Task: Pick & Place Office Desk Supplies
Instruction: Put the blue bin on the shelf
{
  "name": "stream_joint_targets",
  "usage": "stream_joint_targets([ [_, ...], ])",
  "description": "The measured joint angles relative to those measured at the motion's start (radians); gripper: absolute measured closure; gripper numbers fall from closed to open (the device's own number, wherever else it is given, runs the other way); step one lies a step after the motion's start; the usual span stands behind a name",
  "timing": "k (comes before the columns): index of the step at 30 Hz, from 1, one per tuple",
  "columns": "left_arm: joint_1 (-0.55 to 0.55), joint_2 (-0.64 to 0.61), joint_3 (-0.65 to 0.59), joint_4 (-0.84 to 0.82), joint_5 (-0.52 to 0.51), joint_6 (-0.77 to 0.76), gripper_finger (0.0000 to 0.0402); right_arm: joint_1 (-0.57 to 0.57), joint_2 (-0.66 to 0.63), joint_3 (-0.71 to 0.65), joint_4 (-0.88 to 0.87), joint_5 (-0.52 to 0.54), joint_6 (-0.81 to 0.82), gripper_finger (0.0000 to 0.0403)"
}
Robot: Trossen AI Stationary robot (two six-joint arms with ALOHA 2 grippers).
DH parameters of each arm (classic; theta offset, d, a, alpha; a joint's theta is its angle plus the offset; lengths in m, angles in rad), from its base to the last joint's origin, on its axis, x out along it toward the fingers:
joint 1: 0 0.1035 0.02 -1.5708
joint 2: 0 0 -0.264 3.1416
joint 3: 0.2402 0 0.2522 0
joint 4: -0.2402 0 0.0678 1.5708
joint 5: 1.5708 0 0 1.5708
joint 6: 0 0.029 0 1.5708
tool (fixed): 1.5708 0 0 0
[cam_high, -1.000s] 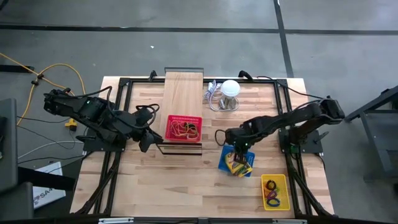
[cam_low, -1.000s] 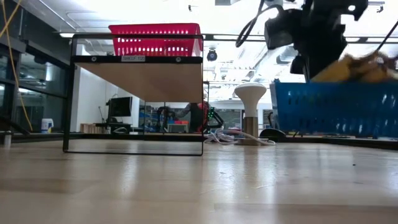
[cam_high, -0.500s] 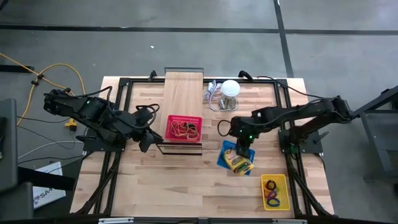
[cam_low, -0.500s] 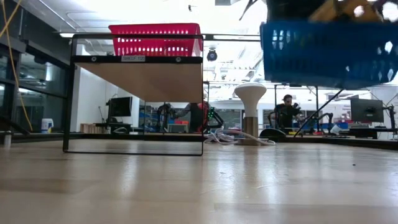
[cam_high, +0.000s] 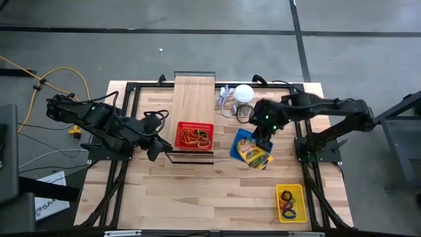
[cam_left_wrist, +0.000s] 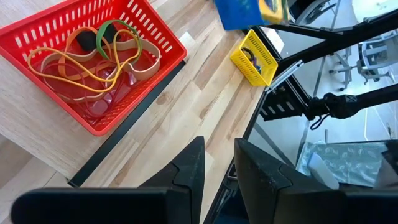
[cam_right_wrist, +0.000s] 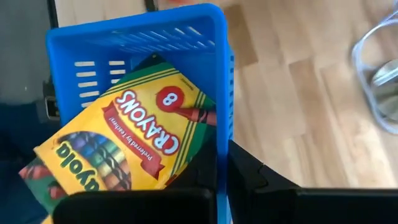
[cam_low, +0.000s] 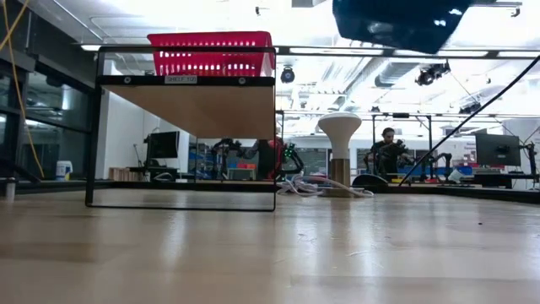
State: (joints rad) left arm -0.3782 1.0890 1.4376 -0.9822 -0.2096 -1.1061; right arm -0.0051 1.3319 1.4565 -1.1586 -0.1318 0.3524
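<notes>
My right gripper (cam_high: pixel 262 139) is shut on a blue basket (cam_high: pixel 245 146) and carries it high above the table's middle right. In the low view the blue basket (cam_low: pixel 400 20) shows at the top. Yellow crayon packs (cam_right_wrist: pixel 140 137) lie in it. A red basket (cam_high: pixel 195 135) with tan, green and black rubber bands (cam_left_wrist: pixel 93 59) stands on a black-framed shelf (cam_low: pixel 187 93). My left gripper (cam_left_wrist: pixel 219 163) waits open to the left of that shelf, with nothing between its fingers. My right gripper has the blue basket by the rim of one side wall (cam_right_wrist: pixel 222 134), one finger inside the basket and one outside. The fingers come slanting down from above. The basket hangs tilted, clear of the table, with the crayon packs resting in it.
A yellow basket (cam_high: pixel 290 203) with coloured clips stands near the table's front right. A white round object (cam_high: pixel 244 93) with grey cable and a long pale board (cam_high: pixel 193 97) lie at the far edge. Bare wood stretches across the front middle.
My right gripper has risen and gone toward the table's far edge, still shut on the blue basket. The basket has come up from table height to well clear of it, tilted, with the crayon packs still inside.
</notes>
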Motion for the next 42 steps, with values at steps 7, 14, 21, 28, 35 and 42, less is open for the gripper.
stream_joint_targets([
  [7,0.000,0.000,0.000,0.000,0.000,0.000,0.0318,-0.110,0.001,0.046,-0.062,-0.054,-0.036,0.0399],
  [14,0.000,0.000,0.000,0.000,0.000,0.000,0.0318,-0.187,0.016,0.046,-0.047,-0.077,-0.108,0.0399],
  [21,0.000,0.000,0.000,0.000,0.000,0.000,0.0318,-0.289,0.106,0.108,0.002,-0.123,-0.229,0.0399],
  [28,0.000,0.000,0.000,0.000,0.000,0.000,0.0318,-0.350,0.258,0.330,-0.008,-0.027,-0.392,0.0399],
  [35,0.000,0.000,0.000,0.000,0.000,0.000,0.0318,-0.397,0.434,0.529,-0.024,-0.011,-0.540,0.0399],
  [42,0.000,0.000,0.000,0.000,0.000,0.000,0.0318,-0.444,0.569,0.669,-0.031,-0.072,-0.617,0.0399],
])
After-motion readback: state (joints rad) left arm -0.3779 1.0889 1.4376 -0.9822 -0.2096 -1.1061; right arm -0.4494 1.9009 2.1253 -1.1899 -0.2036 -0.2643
